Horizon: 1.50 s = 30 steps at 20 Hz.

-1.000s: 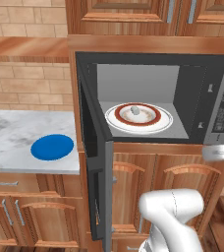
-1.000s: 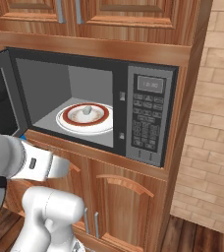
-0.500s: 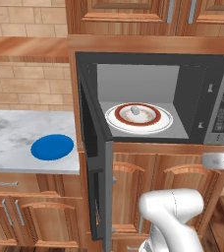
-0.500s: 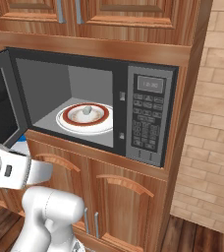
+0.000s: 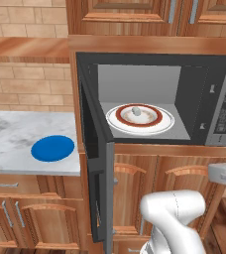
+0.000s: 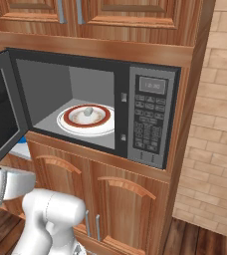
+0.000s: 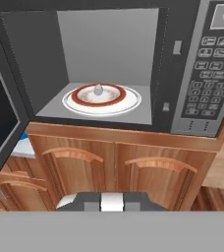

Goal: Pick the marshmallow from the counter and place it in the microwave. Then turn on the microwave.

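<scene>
Okay, marshmallow (image 7: pixel 98 89) sits on the red-rimmed plate (image 7: pixel 128 101) inside the microwave (image 6: pixel 150 119), door (image 5: pixel 92 163) swung open. I see my gripper (image 7: pixel 112 202) low before the cabinets; can't tell if its jaws are closed. Blue plate (image 5: pixel 52 148) rests on the counter (image 5: pixel 11 144).

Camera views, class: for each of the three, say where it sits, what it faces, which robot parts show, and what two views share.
Left base view: behind-left, facing the open microwave and counter; white arm at lower right.
Right base view: behind-right, facing the keypad; arm at lower left.
Hand view: on the hand, level with the microwave, looking into the cavity.
Shared: the marshmallow on the plate.
</scene>
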Available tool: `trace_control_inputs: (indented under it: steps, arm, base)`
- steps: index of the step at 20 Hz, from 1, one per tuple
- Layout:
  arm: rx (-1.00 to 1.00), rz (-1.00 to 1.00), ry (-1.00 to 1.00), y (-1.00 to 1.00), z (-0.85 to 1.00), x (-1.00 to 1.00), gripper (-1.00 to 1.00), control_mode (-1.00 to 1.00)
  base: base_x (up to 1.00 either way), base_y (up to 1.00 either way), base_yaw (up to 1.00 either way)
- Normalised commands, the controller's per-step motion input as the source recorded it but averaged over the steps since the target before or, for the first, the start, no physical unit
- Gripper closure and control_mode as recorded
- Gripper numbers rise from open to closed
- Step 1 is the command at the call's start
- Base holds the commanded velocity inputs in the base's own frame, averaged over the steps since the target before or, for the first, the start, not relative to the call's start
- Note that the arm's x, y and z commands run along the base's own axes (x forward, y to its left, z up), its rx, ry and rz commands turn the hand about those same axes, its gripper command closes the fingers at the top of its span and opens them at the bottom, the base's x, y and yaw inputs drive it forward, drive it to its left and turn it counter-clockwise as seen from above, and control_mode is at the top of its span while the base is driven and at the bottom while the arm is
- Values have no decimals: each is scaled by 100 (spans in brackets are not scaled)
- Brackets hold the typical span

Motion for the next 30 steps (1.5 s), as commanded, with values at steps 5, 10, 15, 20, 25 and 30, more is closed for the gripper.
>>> trace_control_inputs:
  steps: [5, 10, 15, 20, 25, 30]
  arm:
    - [-1, 0, -7, 6, 8, -29, 100, -100]
    - [-2, 0, -7, 6, 6, -26, 100, -100]
    - [-4, 0, -8, 14, 3, -23, 100, -100]
    - [-4, 0, -9, 16, 4, -20, 100, -100]
    - [-4, 0, -9, 15, 7, -21, 100, -100]
    - [-5, 0, -9, 15, 9, -21, 100, -100]
  base:
    - [0, 0, 0]
    - [0, 0, 0]
    - [0, 0, 0]
    - [0, 0, 0]
    - [0, 0, 0]
    - [0, 0, 0]
